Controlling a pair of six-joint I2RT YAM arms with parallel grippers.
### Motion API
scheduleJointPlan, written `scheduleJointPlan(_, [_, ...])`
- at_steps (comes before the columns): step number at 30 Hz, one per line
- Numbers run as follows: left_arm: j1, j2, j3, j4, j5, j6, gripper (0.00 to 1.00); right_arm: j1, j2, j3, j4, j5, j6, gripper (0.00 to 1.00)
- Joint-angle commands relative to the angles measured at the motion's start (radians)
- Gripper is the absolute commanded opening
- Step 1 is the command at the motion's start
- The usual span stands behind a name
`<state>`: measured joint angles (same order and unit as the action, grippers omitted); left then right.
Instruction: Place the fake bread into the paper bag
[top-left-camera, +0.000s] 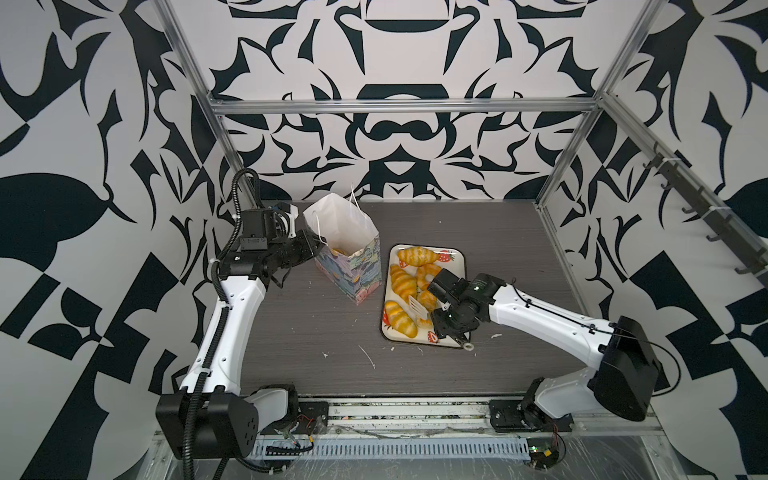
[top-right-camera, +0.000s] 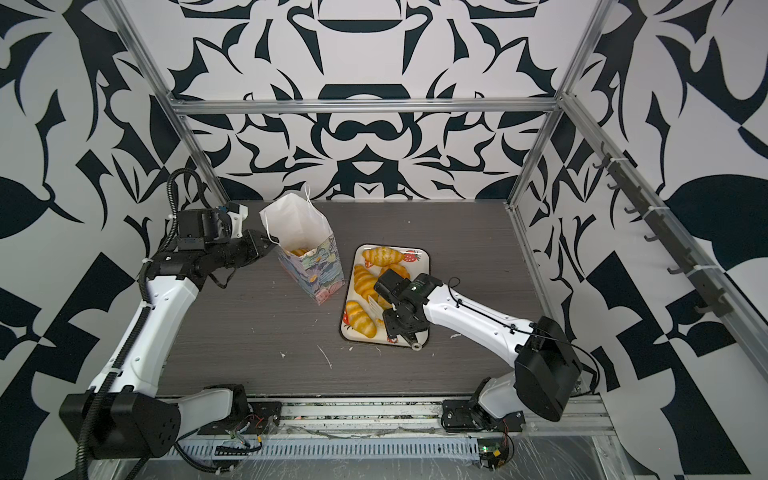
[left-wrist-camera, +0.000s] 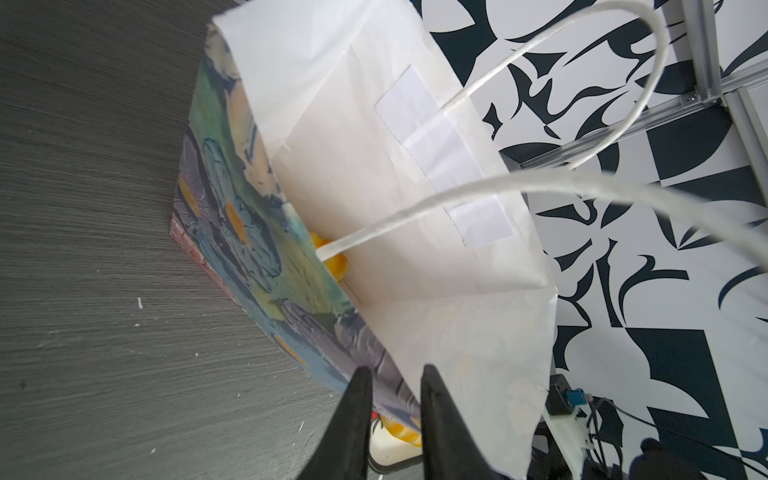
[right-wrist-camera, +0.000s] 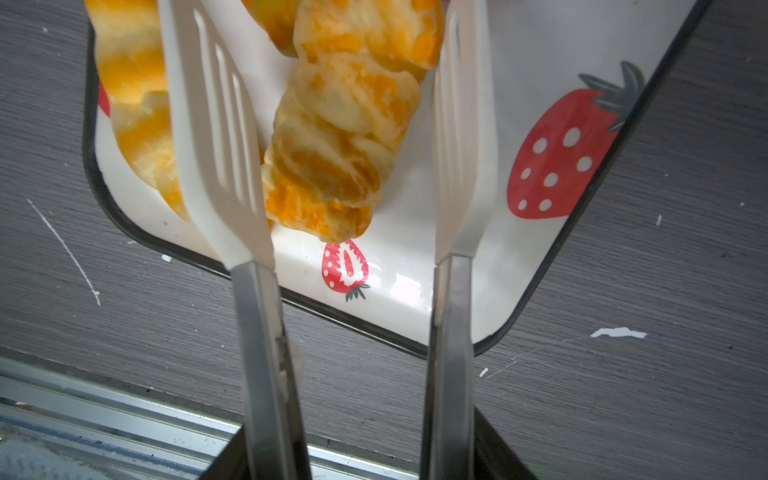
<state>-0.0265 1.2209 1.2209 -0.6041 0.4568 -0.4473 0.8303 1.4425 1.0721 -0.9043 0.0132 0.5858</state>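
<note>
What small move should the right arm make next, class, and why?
Probably squeeze the tongs shut: their white blades straddle one croissant on the tray but have not yet closed on it, and the left claw holds the paper bag open.

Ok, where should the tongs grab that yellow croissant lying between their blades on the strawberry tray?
Grip the glossy yellow toy croissant across its thick middle, blades of the white slotted tongs closing on its two long flanks from above. It lies lengthwise between the open blades, and its near end tapers.
</note>
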Motion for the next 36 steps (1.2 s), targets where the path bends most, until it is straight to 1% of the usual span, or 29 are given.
scheduleJointPlan(1, [-0.001, 0.009, -0.007, 0.004, 0.006, 0.005, 0.25, -0.003, -0.001, 0.012, 0.017, -0.006, 0.019, 0.60])
scheduleJointPlan(13, [-0.003, 0.011, -0.008, 0.007, 0.007, 0.005, 0.25, -0.003, -0.010, 0.021, -0.012, 0.005, 0.008, 0.58])
scheduleJointPlan(23, [-0.003, -0.001, -0.009, 0.005, 0.005, 0.005, 0.25, -0.003, -0.024, 0.053, -0.089, 0.054, -0.022, 0.52])
scheduleJointPlan(31, [-0.003, -0.002, -0.009, 0.004, 0.005, 0.005, 0.25, -0.003, -0.033, 0.078, -0.150, 0.097, -0.045, 0.51])
scheduleJointPlan(36, [-0.002, -0.005, -0.010, 0.004, 0.004, 0.005, 0.24, -0.003, -0.032, 0.081, -0.160, 0.101, -0.047, 0.52])
